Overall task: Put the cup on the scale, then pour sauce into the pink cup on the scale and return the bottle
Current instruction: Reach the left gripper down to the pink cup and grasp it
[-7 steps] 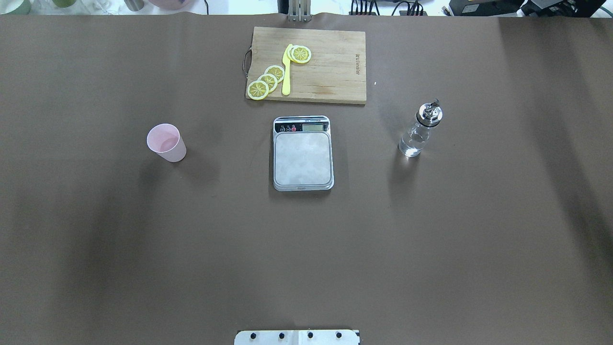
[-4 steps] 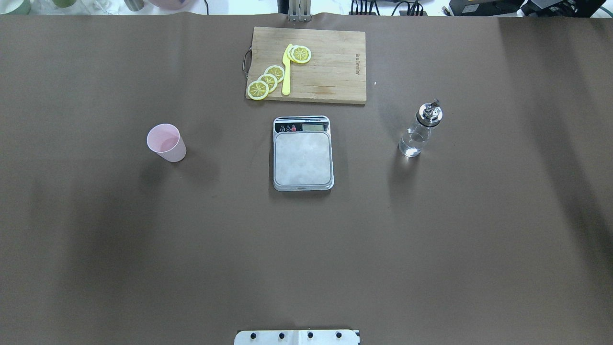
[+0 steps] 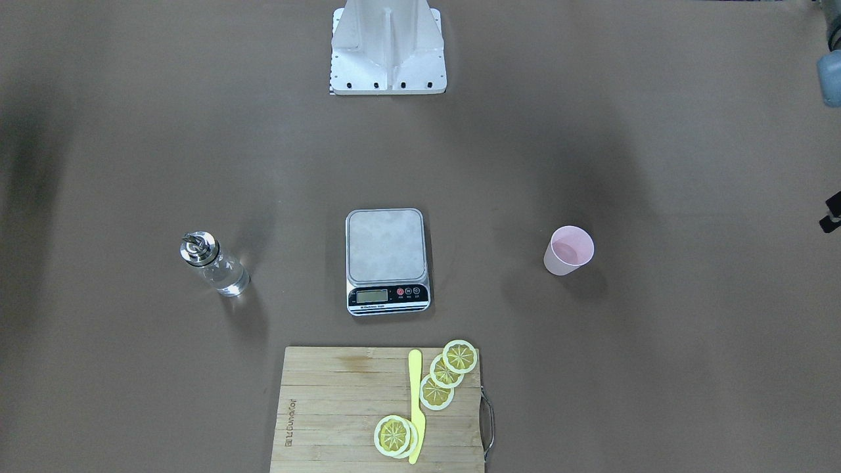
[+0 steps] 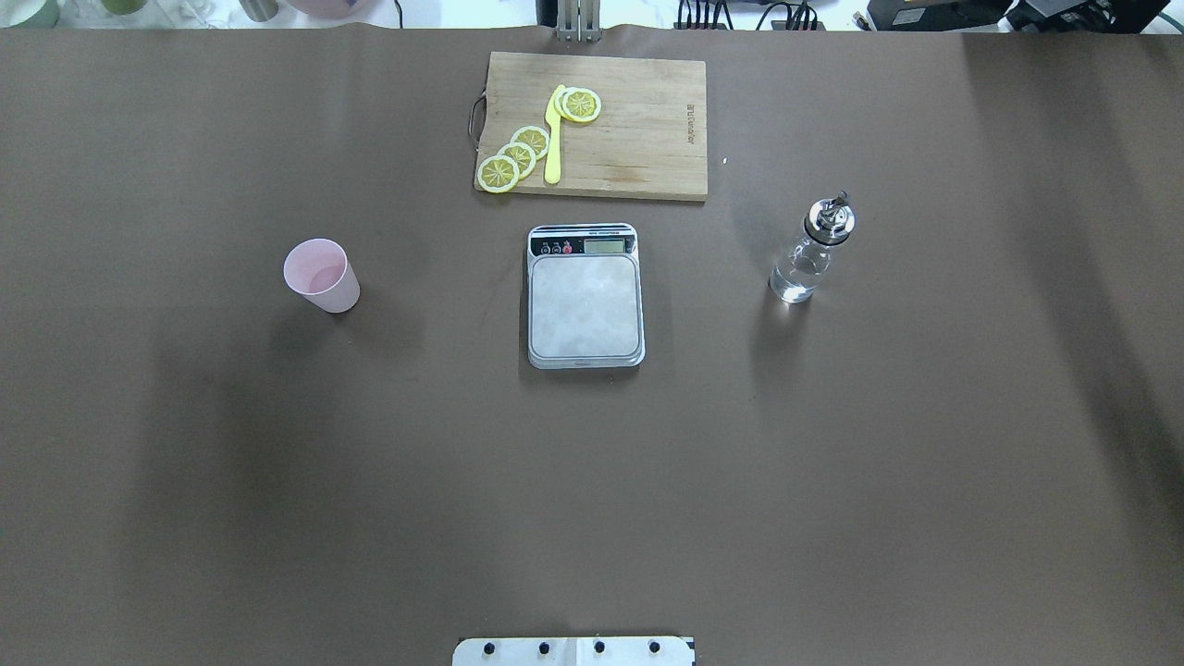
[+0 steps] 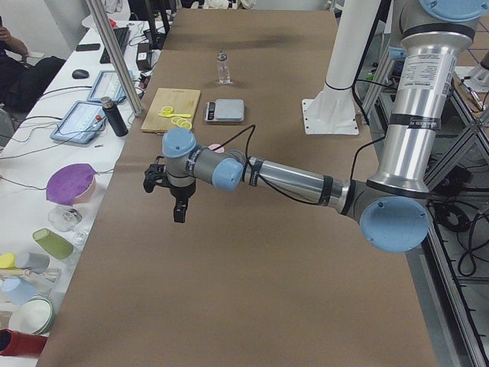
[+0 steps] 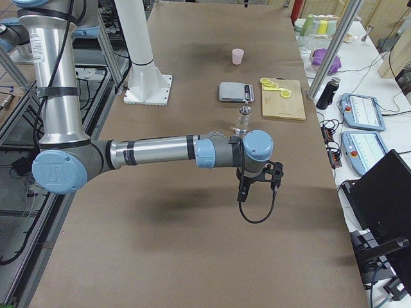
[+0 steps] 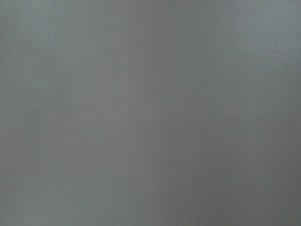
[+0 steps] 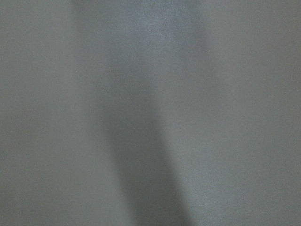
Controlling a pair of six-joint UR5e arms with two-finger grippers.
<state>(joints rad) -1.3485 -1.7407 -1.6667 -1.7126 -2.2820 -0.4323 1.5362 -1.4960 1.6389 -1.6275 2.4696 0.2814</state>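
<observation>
The pale pink cup [image 4: 320, 275] stands upright on the brown cloth, left of the scale [image 4: 585, 310], whose steel platform is bare. The glass bottle [image 4: 810, 253] with its metal spout stands right of the scale, and clear sauce [image 4: 794, 283] shows in its lower part. From across the table the cup [image 3: 569, 249], scale [image 3: 386, 246] and bottle [image 3: 213, 263] appear mirrored. My left gripper [image 5: 176, 211] hangs over the cloth left of the cup and apart from it. My right gripper [image 6: 244, 191] hangs right of the bottle [image 6: 243, 120]. Both are open. Both wrist views show only blurred cloth.
A wooden cutting board [image 4: 638, 139] with lemon slices [image 4: 518, 155] and a yellow knife [image 4: 553, 134] lies behind the scale. The robot's base plate [image 4: 573, 650] sits at the near edge. Tablets, bottles and bowls crowd the side desk [image 5: 84, 122], where a person sits.
The cup, scale and bottle have not moved. My left gripper has moved, and the soft shadows on the cloth have shifted slightly.
</observation>
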